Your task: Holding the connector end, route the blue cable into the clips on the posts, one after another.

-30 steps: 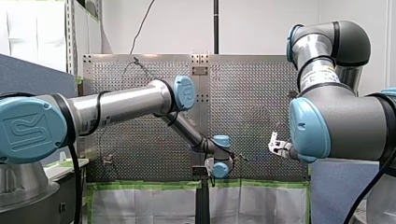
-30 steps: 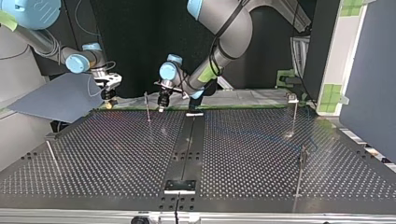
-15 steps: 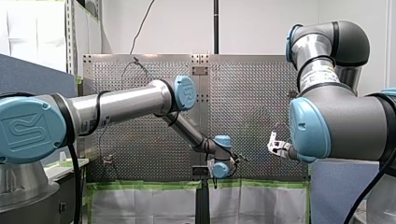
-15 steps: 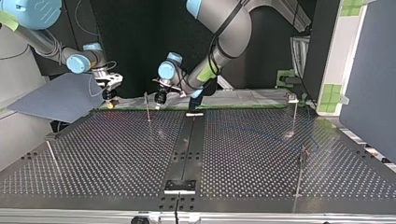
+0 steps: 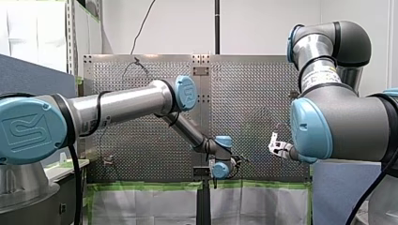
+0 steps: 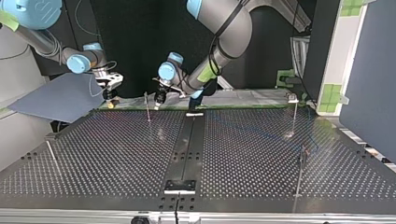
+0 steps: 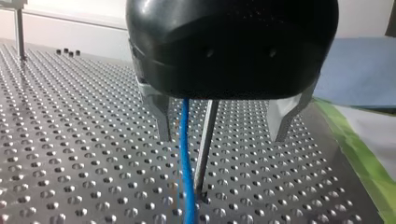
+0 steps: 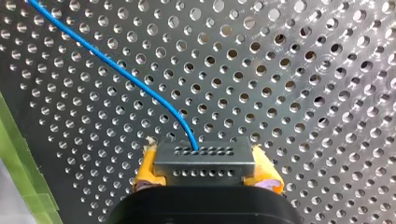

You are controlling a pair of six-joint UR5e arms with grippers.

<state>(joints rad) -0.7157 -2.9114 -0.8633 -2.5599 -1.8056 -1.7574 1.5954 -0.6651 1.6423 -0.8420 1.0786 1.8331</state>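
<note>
In the left wrist view my left gripper (image 7: 223,133) is open, its metal fingers (image 7: 163,116) wide apart. The blue cable (image 7: 187,163) and a thin post (image 7: 204,144) pass between them, touching neither finger. In the top view this gripper (image 6: 159,99) hangs just beside the far post (image 6: 147,108). My right gripper (image 8: 208,179) is shut, yellow pads (image 8: 146,170) clamped on the grey connector block (image 8: 204,161), from which the blue cable (image 8: 116,70) runs off over the perforated plate. In the top view it (image 6: 110,95) is at the far left edge of the table.
More thin posts stand on the perforated table (image 6: 116,158): one at the top view's far right (image 6: 294,114), one at the near right (image 6: 300,170), one at the near left (image 6: 51,156). A faint stretch of blue cable (image 6: 261,133) lies across the right half. A black rail (image 6: 187,149) runs down the middle.
My left gripper has opened and let go of the blue cable, and it has shifted slightly toward the top view's left, closer to the far post. My right arm has stayed put.
</note>
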